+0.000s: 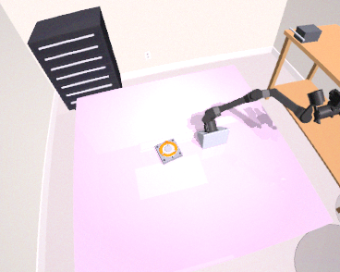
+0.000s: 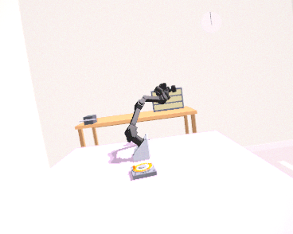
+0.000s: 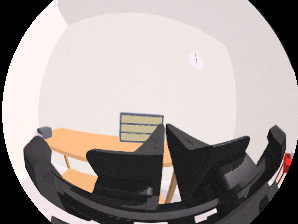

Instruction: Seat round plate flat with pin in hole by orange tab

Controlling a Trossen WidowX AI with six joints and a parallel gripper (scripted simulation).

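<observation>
I have the arm stretched away from the work, up and out toward the wooden table point(image 1: 328, 51) at the side of the room, with the gripper point(image 1: 328, 107) raised well above the pink mat point(image 1: 127, 213). In the wrist view the two fingers meet at their tips with nothing between them, so the hand is closed on air. The round plate point(image 1: 167, 149) sits on its grey base point(image 1: 161, 158) near the middle of the mat, just beside the arm's pedestal point(image 1: 213, 137) and well apart from the gripper. From these views I cannot make out the pin, the hole or which way the orange tab points (the plate is too small here, only its orange ring reads clearly).

The step in hand, as I judge it, is bringing the hand back over the plate. To do it well I would swing the arm round toward the base while keeping height, then stop directly above the plate and read the tab's position from the wrist camera before descending. A closed hand could serve as a pusher against the tab, turning the plate about the post until the hole drops over the pin. I would come down gently beside the tab, not on top of the plate, since pressing down could jam it harder on the pin.
</observation>
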